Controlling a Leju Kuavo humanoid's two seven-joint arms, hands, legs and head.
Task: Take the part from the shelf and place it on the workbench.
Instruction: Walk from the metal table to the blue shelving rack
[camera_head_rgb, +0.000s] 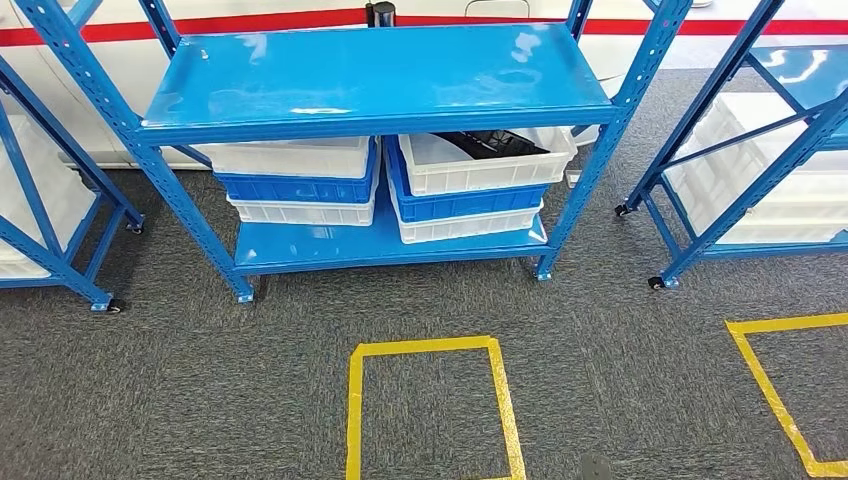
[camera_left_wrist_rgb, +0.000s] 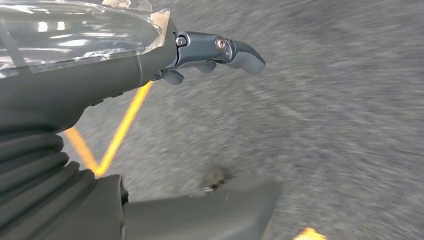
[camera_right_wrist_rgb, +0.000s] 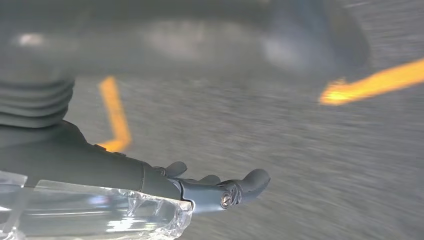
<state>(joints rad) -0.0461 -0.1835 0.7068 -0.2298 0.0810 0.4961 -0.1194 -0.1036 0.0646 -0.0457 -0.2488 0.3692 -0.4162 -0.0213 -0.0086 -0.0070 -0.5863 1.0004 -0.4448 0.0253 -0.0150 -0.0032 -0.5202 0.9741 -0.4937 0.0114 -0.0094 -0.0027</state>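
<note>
Both my hands hang spread and empty over the carpet; left hand (camera_left_wrist_rgb: 210, 52), right hand (camera_right_wrist_rgb: 220, 187). My dark part (camera_head_rgb: 490, 143) lies at twelve o'clock in the white bin (camera_head_rgb: 485, 165), slanted toward four o'clock, seemingly nearer my right.

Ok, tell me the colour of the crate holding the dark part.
White crate, seen best in the head view.

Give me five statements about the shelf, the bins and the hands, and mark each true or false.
1. The dark part lies in the right stack's top white bin. True.
2. The top shelf carries a bin. False: it is bare.
3. The left hand holds the part. False: it holds nothing.
4. The right hand hangs over grey carpet. True.
5. The floor tape is red. False: it is yellow.
</note>
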